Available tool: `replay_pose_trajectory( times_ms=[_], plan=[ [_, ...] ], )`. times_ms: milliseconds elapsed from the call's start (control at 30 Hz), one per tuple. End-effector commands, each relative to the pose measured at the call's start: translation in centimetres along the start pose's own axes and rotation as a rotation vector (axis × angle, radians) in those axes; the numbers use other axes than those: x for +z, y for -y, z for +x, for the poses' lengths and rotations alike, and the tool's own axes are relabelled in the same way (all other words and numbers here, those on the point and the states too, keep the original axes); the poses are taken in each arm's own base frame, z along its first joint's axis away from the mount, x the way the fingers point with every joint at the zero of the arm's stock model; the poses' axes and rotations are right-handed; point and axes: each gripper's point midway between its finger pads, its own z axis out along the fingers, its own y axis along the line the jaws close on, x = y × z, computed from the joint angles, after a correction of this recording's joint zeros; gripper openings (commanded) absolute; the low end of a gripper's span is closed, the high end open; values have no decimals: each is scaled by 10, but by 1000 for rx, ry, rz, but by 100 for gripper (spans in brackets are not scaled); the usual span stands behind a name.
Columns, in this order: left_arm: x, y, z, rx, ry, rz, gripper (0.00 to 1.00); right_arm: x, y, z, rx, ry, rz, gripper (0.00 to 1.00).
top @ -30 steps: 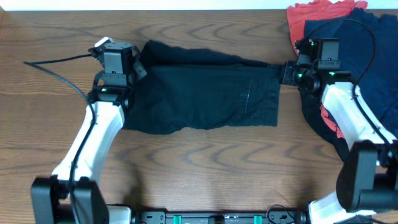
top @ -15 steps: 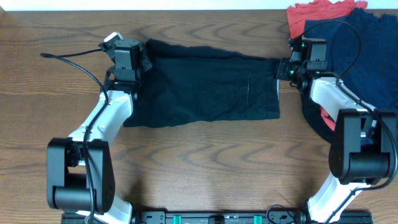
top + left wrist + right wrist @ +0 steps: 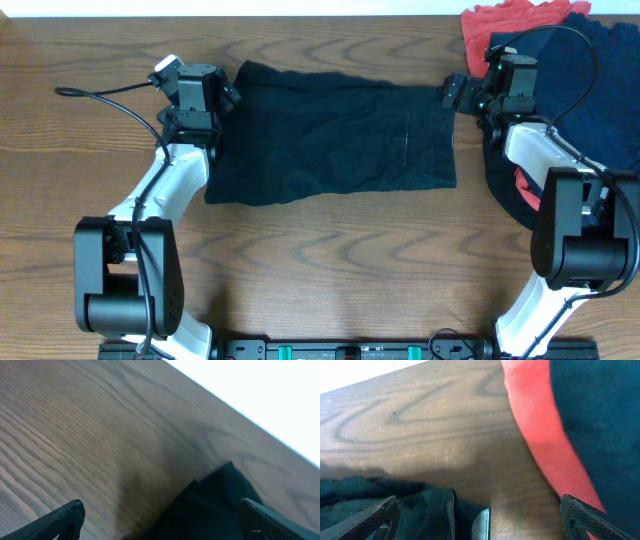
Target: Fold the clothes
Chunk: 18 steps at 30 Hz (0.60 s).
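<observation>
Black shorts (image 3: 330,135) lie spread flat across the middle of the table. My left gripper (image 3: 226,96) stands open at their top left corner, and in the left wrist view the black cloth (image 3: 215,505) lies loose between its fingertips (image 3: 70,516). At the top right corner my right gripper (image 3: 453,92) is open too. The right wrist view shows that corner of the shorts (image 3: 430,510) with pale mesh lining (image 3: 481,525) resting on the wood, gripped by neither finger. More clothes are piled at the back right: a coral-red garment (image 3: 505,20) and a navy one (image 3: 595,80).
The pile of clothes (image 3: 540,430) lies close to my right gripper's outer finger. A black cable (image 3: 110,95) trails over the table left of my left arm. The table's far edge (image 3: 240,412) runs just behind the shorts. Bare wood (image 3: 330,260) shows in front of them.
Both grippers were shut on the shorts' top corners and have opened, letting the cloth drop flat. The left gripper has come down slightly, the right has moved toward the back of the table.
</observation>
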Motion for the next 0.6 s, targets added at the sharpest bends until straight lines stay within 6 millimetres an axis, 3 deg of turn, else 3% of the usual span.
replay_pose_trajectory(
  times_ms=[0, 233, 400, 567],
  plan=[
    [-1, 9, 11, 85, -56, 56, 98, -22, -20, -27, -36, 31, -66, 99],
    [-15, 36, 43, 246, -224, 257, 98, -51, -41, -5, -169, -135, -168, 99],
    [-25, 26, 68, 280, -383, 276, 98, -63, -34, 40, -190, -326, -162, 99],
    [-31, 4, 83, 273, -504, 276, 98, -67, -23, 55, -264, -387, -129, 99]
  ],
)
